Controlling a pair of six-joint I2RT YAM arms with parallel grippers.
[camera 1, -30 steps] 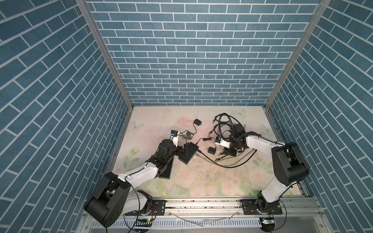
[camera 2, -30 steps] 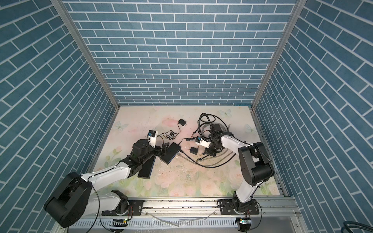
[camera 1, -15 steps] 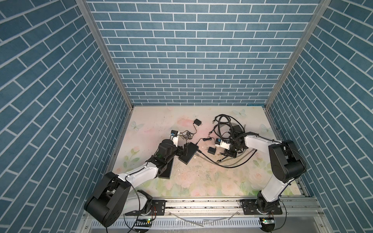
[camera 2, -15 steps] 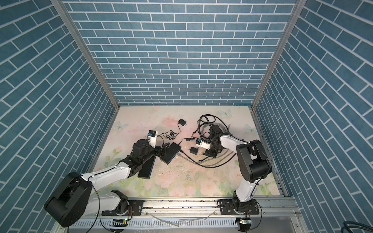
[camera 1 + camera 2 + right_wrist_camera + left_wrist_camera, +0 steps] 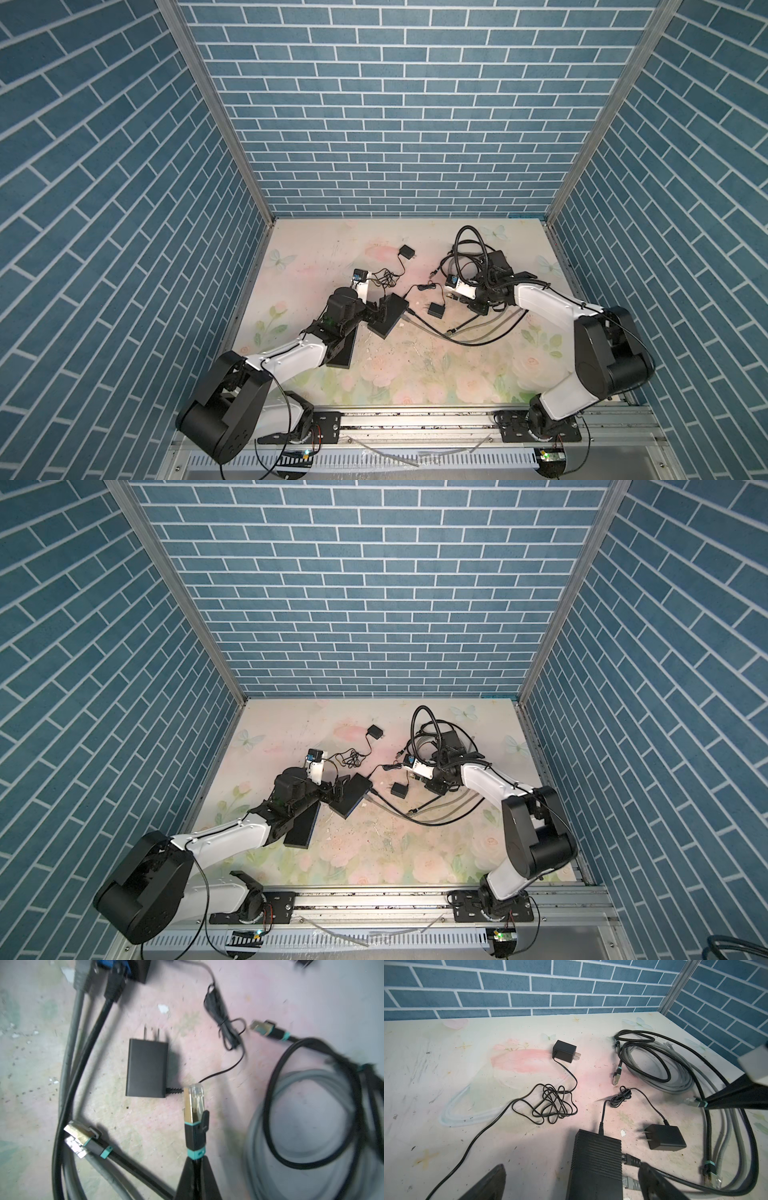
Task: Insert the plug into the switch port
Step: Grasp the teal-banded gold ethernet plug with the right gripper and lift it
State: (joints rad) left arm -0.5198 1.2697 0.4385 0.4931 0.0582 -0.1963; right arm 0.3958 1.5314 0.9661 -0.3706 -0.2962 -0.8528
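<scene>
While released left fingers [image 5: 654, 1181] are flanking the black ribbed switch [image 5: 596, 1159] to steady it, right fingers [image 5: 183, 1186] are clenching the gold-shielded black plug [image 5: 194, 1105] for insertion.

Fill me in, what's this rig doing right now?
Right gripper is shut on the tail of a gold-tipped plug, held well apart from the switch. Left gripper sits open, jaws either side of the switch, which has two cables in its ports. The plug is not inserted yet.

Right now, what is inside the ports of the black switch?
A black plug and a grey plug are inserted. Any other ports are hidden under the switch top and the left end effector.
</scene>
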